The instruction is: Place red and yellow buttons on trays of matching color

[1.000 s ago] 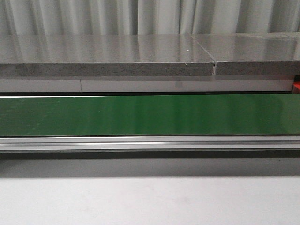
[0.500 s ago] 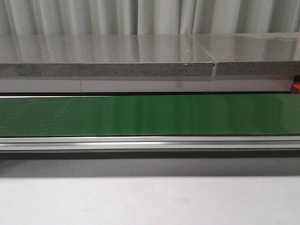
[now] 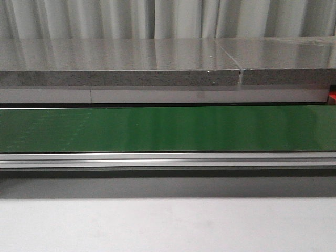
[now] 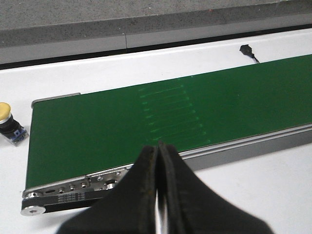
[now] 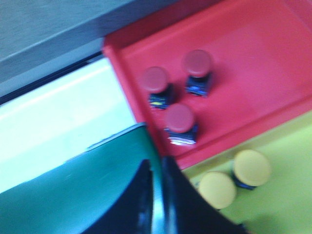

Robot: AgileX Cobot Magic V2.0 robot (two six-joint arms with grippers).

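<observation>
While the front view looks straight across the green conveyor belt [image 3: 168, 128], neither arm nor any button shows in it; behind the belt runs a grey speckled countertop [image 3: 121, 65], and in front of the belt lies a white table [image 3: 168, 226]. A sliver of red beyond the belt's right end is too small to identify.

From the left wrist view, the left gripper [image 4: 157, 195] hangs over the near rail of the belt [image 4: 146, 122], its two dark fingers pressed together with nothing between them. Only the fingertips are visible; the rest is cut off by the frame. One yellow button [image 4: 7, 122] on its black base stands on the white table just beyond the belt's end, well apart from the gripper. A small black object [image 4: 247, 50] lies on the table on the belt's far side.

From the right wrist view, which is blurred, the right gripper [image 5: 156, 204] hovers over the belt's end [image 5: 73, 195], fingers closed and empty. Beside the belt's end sits the red tray [image 5: 253, 58] holding three red buttons [image 5: 180, 122]. Touching it is the yellow tray [image 5: 287, 200] with two yellow buttons [image 5: 251, 168], near the fingertips.
</observation>
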